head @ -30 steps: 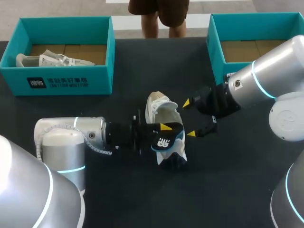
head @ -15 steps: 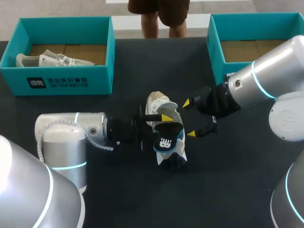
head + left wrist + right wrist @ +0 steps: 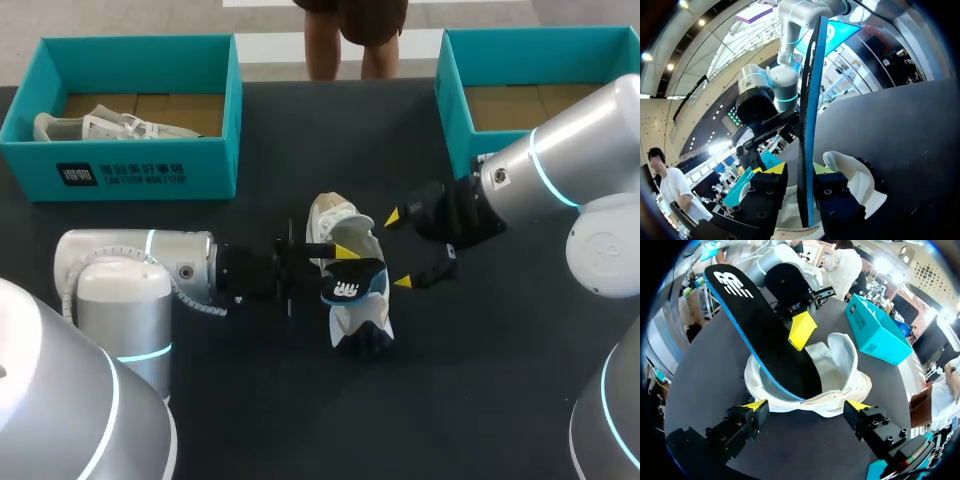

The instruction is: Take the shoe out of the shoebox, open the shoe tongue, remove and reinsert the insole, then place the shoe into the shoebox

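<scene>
Left gripper [image 3: 799, 170] withdrew; insole [image 3: 810, 100] between fingers.

My left arm [image 3: 130, 275], at 8 o'clock in the head view, is a fat, round, shiny grey tube with thin glowing blue rings, a curly white cable [image 3: 195, 297] and a black end part. My right arm [image 3: 565, 165], at 3 o'clock, is the same shiny grey with a blue ring and one small dark screw. Both end in black blocky fingers [image 3: 742, 427] dotted with round screw holes, each with a bright yellow tip.
</scene>
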`<state>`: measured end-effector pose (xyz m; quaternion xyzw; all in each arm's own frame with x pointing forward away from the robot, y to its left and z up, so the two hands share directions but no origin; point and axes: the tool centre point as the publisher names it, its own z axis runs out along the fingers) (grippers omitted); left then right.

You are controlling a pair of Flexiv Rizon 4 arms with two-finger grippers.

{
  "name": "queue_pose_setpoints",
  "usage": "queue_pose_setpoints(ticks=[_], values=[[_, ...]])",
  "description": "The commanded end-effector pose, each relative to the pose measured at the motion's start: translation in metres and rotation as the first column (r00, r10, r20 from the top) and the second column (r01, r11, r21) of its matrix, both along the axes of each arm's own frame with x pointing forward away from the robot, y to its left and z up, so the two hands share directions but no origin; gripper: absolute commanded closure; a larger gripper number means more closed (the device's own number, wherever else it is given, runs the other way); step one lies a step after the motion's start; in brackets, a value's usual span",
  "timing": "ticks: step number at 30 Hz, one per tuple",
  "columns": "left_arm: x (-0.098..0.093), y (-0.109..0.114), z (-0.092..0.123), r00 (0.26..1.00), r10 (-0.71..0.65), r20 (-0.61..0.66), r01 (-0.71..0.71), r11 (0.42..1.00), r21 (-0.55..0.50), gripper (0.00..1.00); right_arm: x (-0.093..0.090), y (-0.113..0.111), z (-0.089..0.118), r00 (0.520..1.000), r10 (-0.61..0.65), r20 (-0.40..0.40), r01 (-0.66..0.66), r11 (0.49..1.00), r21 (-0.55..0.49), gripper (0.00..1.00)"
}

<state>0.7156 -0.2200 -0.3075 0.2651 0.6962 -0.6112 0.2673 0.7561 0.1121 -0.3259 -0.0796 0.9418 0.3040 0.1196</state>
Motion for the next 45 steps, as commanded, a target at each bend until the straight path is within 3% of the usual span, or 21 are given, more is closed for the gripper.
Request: queue_pose_setpoints(ticks=[1,2,5,6,25,26,28,30,34,37,40,43,45], values=[[-0.013,0.002,0.005,0.998,0.065,0.009,-0.065,0.996,0.057,0.73,-0.001,0.001,-0.001,1.0,-0.002,0.003,0.002,1.0,-0.001,0.0],[-0.013,0.002,0.004,0.998,0.062,0.011,-0.062,0.996,0.056,0.74,-0.001,0.001,-0.001,1.0,-0.002,0.003,0.002,1.0,-0.001,0.0],[-0.013,0.0,-0.002,0.998,0.063,0.011,-0.063,0.995,0.075,0.98,-0.001,0.001,-0.001,1.0,-0.002,0.003,0.002,1.0,-0.001,0.0],[-0.013,-0.001,-0.005,0.998,0.059,0.004,-0.059,0.995,0.08,1.0,-0.001,0.001,-0.001,1.0,-0.002,0.003,0.002,1.0,-0.001,0.0],[0.019,0.001,-0.039,0.992,0.125,0.013,-0.126,0.982,0.141,1.0,-0.001,0.001,-0.001,1.0,-0.002,0.003,0.002,1.0,-0.001,0.0],[0.017,0.0,-0.037,0.993,0.122,0.009,-0.122,0.983,0.139,0.94,-0.001,0.001,-0.001,1.0,-0.002,0.003,0.002,1.0,-0.001,0.0],[0.012,-0.001,-0.031,0.994,0.111,0.011,-0.112,0.985,0.134,0.65,-0.001,0.001,-0.001,1.0,-0.002,0.003,0.002,1.0,-0.001,0.0],[0.008,-0.002,-0.025,0.995,0.095,0.016,-0.096,0.987,0.129,0.57,-0.001,0.001,-0.001,1.0,-0.002,0.003,0.002,1.0,-0.001,0.0],[-0.001,-0.002,-0.014,0.995,0.088,0.036,-0.092,0.989,0.119,0.56,-0.001,0.001,-0.001,1.0,-0.002,0.003,0.002,1.0,-0.001,0.0],[-0.005,-0.002,-0.011,0.995,0.086,0.041,-0.09,0.989,0.115,0.6,-0.001,0.001,-0.001,1.0,-0.002,0.003,0.002,1.0,-0.001,0.0],[-0.009,-0.003,-0.01,0.995,0.088,0.041,-0.092,0.989,0.114,0.71,-0.001,0.001,-0.001,1.0,-0.002,0.003,0.002,1.0,-0.001,0.0],[-0.013,-0.003,-0.007,0.995,0.093,0.045,-0.098,0.989,0.11,0.96,-0.001,0.001,-0.001,1.0,-0.002,0.003,0.002,1.0,-0.001,0.0],[-0.015,-0.004,-0.006,0.994,0.097,0.043,-0.101,0.99,0.103,1.0,-0.001,0.001,-0.001,1.0,-0.002,0.003,0.002,1.0,-0.001,0.0]])
